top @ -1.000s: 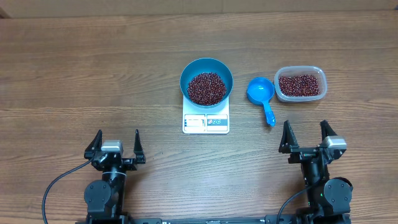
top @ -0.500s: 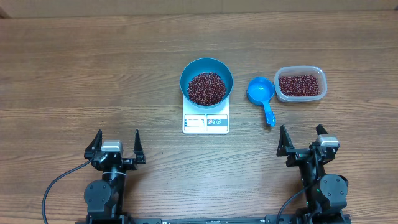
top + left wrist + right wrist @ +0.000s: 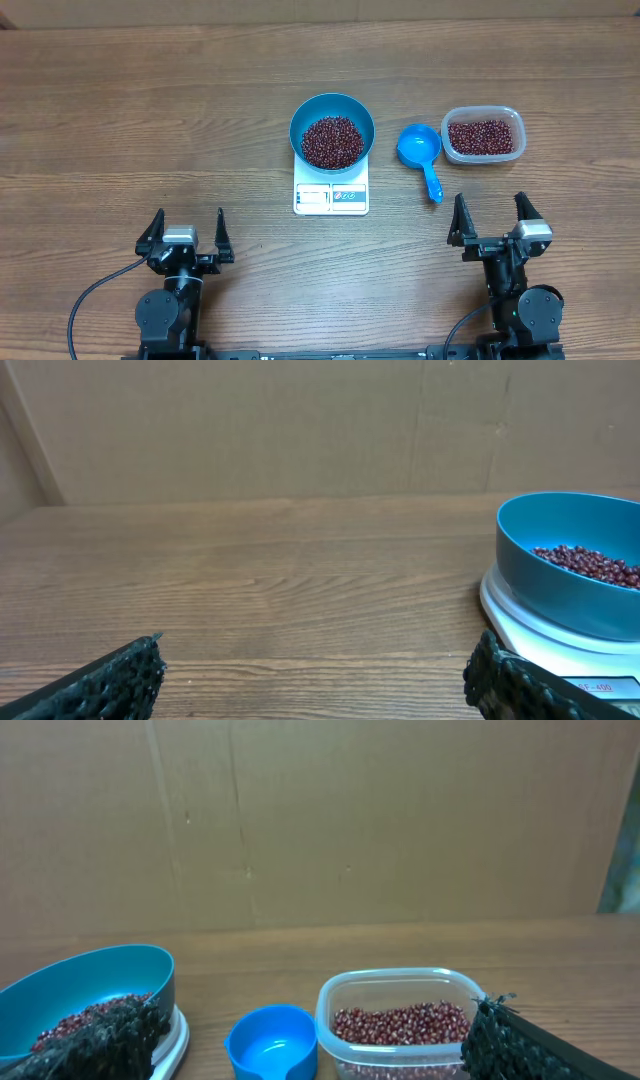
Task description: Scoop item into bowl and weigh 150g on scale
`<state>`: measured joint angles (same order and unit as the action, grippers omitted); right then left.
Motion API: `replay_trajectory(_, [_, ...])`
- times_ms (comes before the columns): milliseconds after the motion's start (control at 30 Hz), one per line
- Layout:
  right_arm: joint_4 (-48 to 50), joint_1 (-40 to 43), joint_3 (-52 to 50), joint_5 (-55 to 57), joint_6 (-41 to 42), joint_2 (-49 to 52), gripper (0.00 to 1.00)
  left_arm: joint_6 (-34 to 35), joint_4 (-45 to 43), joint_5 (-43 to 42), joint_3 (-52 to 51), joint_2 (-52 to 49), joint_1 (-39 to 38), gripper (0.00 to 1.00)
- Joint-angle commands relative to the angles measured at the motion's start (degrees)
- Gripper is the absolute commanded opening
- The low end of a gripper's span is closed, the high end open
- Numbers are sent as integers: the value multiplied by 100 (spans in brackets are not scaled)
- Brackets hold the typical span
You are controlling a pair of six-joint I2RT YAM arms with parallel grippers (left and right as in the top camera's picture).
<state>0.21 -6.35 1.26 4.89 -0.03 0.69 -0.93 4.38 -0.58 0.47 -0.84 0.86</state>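
Your left gripper (image 3: pixel 189 218) and right gripper (image 3: pixel 489 203): both released, empty, well apart from everything. Bowl (image 3: pixel 332 104) sits on scale (image 3: pixel 331 197), holding beans (image 3: pixel 333 142); rigid, likely slick-walled. Scoop (image 3: pixel 419 146) lies between bowl and tub (image 3: pixel 520 135): light, stiff; take its handle (image 3: pixel 432 185). Beans: loose, spill easily, so keep the scoop level.

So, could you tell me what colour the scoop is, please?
Bright blue; the scoop shows best in the overhead view.

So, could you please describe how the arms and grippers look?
Both arms are black. The left gripper and right gripper each have two slim black fingers flanking a pale grey block. Their pads look rough and knobbly. A black cable trails from each base.
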Motion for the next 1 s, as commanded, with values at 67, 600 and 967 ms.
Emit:
replay_trajectory(67, [-492, 70, -81, -92, -26, -52, 100, 94, 9, 55, -20, 59, 35, 100])
replay_trajectory(600, [-476, 70, -81, -151, -48, -52, 100, 94, 9, 55, -20, 59, 35, 100])
replay_trajectory(967, [-476, 70, -81, -151, -48, -52, 100, 94, 7, 55, -20, 59, 35, 99])
